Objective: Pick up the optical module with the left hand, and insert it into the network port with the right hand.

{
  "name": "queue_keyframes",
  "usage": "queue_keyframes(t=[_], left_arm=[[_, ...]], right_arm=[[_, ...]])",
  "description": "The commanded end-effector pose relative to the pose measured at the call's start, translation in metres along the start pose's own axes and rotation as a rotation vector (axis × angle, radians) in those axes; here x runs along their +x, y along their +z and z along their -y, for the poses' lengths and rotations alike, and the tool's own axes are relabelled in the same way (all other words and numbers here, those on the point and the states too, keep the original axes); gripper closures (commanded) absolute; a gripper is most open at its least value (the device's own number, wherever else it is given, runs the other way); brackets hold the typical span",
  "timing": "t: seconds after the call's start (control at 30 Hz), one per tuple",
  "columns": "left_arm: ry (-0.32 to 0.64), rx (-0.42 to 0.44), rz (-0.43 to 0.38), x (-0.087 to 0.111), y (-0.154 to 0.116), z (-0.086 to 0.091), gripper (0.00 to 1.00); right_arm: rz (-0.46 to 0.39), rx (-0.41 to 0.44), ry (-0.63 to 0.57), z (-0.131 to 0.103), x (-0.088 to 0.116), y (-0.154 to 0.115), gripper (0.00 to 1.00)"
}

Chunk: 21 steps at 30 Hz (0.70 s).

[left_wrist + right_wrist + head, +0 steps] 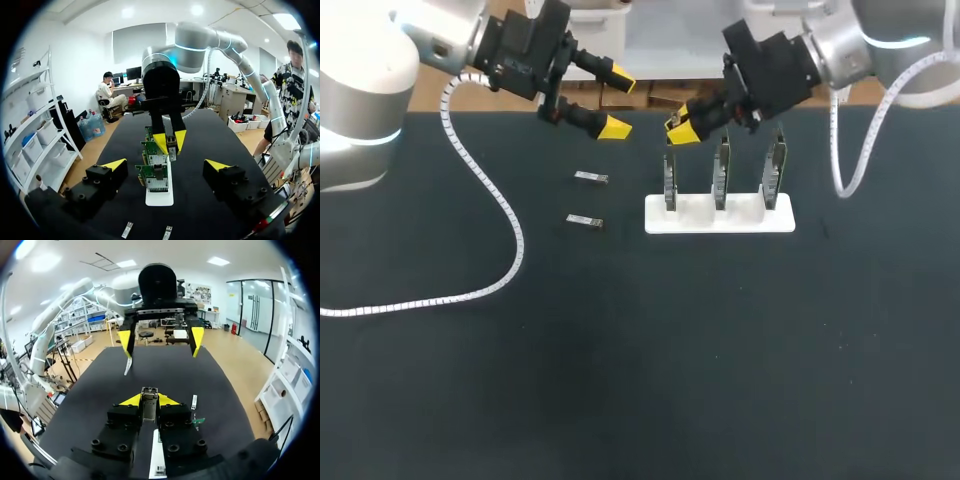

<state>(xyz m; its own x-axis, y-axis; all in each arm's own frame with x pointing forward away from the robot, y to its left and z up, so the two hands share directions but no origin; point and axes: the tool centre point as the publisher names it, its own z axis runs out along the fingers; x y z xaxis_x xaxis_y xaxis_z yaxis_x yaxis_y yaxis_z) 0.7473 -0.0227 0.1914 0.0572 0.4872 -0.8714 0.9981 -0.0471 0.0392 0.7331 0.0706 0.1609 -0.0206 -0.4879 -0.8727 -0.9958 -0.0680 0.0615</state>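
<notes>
Yellow-tipped left claw [618, 105] spread, raised | right claw [678, 128] pinching optical module [149, 397] near circuit boards [721, 172]

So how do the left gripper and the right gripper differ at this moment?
The left gripper is open, wide and empty; the right gripper is shut on an optical module. The left gripper hangs near the two loose modules; the right gripper hangs just above the boards in the white rack. Both have yellow tips and are off the table.
</notes>
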Motion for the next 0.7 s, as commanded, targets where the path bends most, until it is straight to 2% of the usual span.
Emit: queue_keyframes(t=[0.03, 0.27, 0.7], left_arm=[[-0.002, 0.005, -0.005, -0.001, 0.000, -0.002, 0.00], [-0.002, 0.005, -0.005, -0.001, 0.000, -0.002, 0.00], [-0.002, 0.005, -0.005, -0.001, 0.000, -0.002, 0.00]], right_arm=[[-0.014, -0.023, -0.022, 0.012, -0.010, -0.001, 1.00], [-0.021, -0.046, -0.043, 0.024, -0.015, -0.002, 1.00], [0.004, -0.058, -0.021, 0.028, -0.006, 0.006, 1.00]])
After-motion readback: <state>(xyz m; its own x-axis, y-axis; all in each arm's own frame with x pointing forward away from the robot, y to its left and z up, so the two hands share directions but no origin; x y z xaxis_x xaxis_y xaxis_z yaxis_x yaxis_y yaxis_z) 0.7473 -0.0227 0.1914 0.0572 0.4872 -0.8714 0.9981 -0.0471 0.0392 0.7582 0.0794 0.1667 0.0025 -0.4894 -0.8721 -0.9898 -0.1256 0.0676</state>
